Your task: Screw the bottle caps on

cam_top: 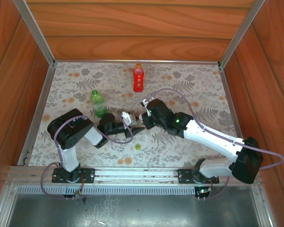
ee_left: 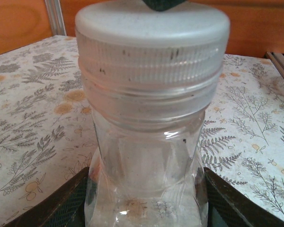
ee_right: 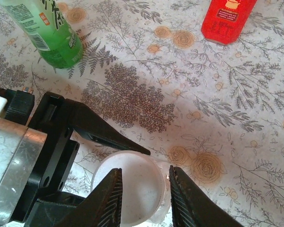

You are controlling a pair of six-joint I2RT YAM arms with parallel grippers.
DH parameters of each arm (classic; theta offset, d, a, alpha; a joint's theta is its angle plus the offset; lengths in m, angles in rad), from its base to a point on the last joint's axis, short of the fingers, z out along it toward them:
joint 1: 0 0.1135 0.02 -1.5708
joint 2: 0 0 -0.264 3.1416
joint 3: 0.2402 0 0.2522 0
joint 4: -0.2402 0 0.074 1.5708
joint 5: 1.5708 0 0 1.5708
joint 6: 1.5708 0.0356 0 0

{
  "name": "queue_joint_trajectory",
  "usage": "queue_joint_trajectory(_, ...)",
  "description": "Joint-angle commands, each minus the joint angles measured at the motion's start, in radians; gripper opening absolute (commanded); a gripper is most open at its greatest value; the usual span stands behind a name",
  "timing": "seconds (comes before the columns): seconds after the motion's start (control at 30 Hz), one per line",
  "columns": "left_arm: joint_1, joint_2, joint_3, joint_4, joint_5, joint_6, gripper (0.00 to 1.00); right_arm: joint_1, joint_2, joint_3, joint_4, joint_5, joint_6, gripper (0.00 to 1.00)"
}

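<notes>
The short clear bottle (ee_left: 146, 156) stands upright, with my left gripper (ee_left: 149, 194) shut on its upper body, one finger on each side. The white cap (ee_left: 151, 28) sits on its neck. My right gripper (ee_right: 144, 189) hovers just over this white cap (ee_right: 137, 189), its jaws a narrow gap apart with nothing clamped between them. Both grippers meet at mid-table, the left gripper (cam_top: 125, 120) next to the right gripper (cam_top: 143, 118). The green bottle (cam_top: 98, 103) stands to the left. The red bottle (cam_top: 138, 78), with an orange cap (cam_top: 138, 65) on it, stands further back. A yellow-green cap (cam_top: 137, 147) lies loose on the cloth.
The flowered tablecloth (cam_top: 194, 90) covers the table. Wooden walls with metal posts (cam_top: 38, 33) close in the back and both sides. The green bottle (ee_right: 47, 33) and the red bottle (ee_right: 227, 19) stand beyond my right fingers. A metal rail (cam_top: 132, 175) runs along the near edge.
</notes>
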Motion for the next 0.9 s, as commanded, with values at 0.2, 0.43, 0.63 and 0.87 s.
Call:
queue_joint_trajectory(0.2, 0.002, 0.017, 0.014, 0.008, 0.018, -0.016, 0.56, -0.013, -0.013, -0.094, -0.075, -0.014, 0.097, 0.29)
queue_joint_trajectory(0.43, 0.004, 0.015, 0.014, 0.008, 0.020, -0.018, 0.56, -0.014, -0.013, -0.172, -0.060, -0.011, 0.172, 0.27)
queue_joint_trajectory(0.63, 0.004, 0.015, 0.015, 0.008, 0.020, -0.019, 0.56, -0.014, -0.030, -0.246, -0.067, -0.009, 0.240, 0.26)
queue_joint_trajectory(0.87, 0.006, 0.018, 0.020, 0.008, 0.023, -0.019, 0.56, -0.014, -0.007, -0.260, -0.064, -0.008, 0.260, 0.24)
